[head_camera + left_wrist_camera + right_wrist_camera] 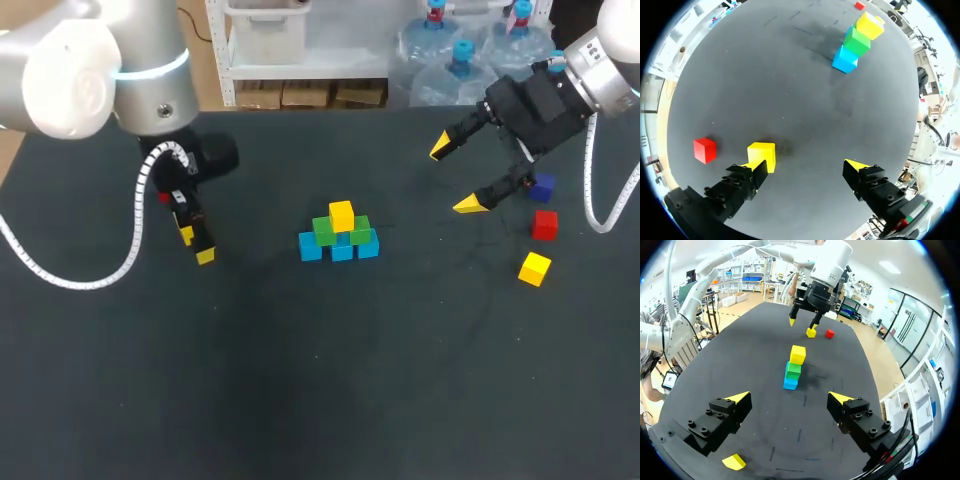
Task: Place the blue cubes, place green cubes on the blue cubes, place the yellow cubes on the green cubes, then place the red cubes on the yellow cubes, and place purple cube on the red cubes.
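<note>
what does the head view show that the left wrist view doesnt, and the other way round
Only the head view: the right claw, open above the table, and the purple cube next to it.
Only the left wrist view: a clear sight of the near yellow cube beside one finger of the open left claw, and the near red cube next to it.
Both: the blue, green and yellow stack and the far red cube.

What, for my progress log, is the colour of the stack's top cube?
Yellow; the top cube shows best in the head view.
</note>
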{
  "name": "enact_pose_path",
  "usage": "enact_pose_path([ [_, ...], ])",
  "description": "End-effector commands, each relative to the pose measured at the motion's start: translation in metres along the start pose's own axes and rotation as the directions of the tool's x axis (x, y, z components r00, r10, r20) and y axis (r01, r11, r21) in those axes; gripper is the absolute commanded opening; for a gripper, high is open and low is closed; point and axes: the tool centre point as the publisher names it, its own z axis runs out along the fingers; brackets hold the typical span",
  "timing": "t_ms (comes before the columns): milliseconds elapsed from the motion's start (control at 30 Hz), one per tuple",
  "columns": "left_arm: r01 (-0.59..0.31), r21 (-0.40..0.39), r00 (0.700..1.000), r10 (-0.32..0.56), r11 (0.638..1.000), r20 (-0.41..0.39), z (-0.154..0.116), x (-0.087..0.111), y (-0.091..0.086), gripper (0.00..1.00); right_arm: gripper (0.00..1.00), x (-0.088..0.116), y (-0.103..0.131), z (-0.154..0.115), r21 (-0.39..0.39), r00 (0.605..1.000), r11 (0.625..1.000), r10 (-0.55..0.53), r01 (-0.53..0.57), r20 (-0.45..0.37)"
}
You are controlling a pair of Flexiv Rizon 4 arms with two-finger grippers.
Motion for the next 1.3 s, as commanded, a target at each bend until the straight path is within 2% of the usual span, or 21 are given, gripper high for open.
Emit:
enact_pose_path([
  [33,-0.004,0.003,1.000,0.004,1.000,-0.012,0.000,-0.004,0.003,1.00,1.00,0.000,0.000,0.000,0.001,1.000,1.000,-0.001,0.001,0.001],
  [200,-0.007,-0.022,1.000,0.007,1.000,-0.014,-0.009,-0.006,0.001,1.00,1.00,0.000,0.000,0.000,0.001,1.000,1.000,-0.001,0.001,0.001],
  [300,-0.008,-0.043,0.999,0.006,0.999,-0.042,-0.013,-0.006,0.000,1.00,1.00,0.000,0.000,0.000,0.001,1.000,1.000,-0.001,0.001,0.001],
  [533,-0.003,-0.024,0.999,0.002,1.000,-0.053,-0.009,-0.002,0.013,1.00,1.00,0.000,0.000,0.000,0.001,1.000,1.000,-0.001,0.001,0.001],
  [1300,-0.017,-0.030,0.999,0.016,0.999,-0.037,0.000,-0.003,0.023,1.00,1.00,0.000,0.000,0.000,0.001,1.000,1.000,-0.001,0.001,0.001],
])
